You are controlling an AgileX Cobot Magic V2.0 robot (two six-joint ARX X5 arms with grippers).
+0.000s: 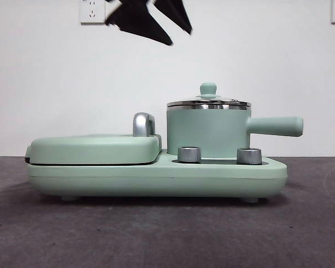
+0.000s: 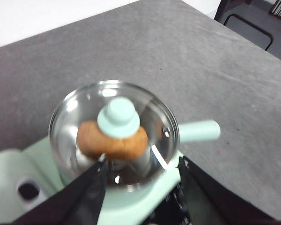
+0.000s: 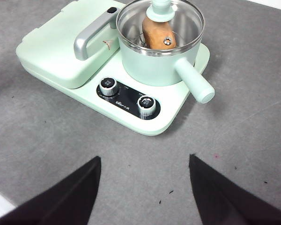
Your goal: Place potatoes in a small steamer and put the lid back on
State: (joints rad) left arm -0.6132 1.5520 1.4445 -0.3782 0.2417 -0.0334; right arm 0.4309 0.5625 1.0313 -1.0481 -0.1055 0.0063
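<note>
On the cooker base (image 3: 168,119), the steamer (image 3: 154,65) holds the potato (image 3: 158,35), and the lid (image 2: 113,133) sits seated on its rim. My left gripper (image 2: 141,164) hangs above the lid, jaws apart and empty. My right gripper (image 3: 144,161) hovers over bare counter (image 3: 243,140), also spread and empty.
</note>
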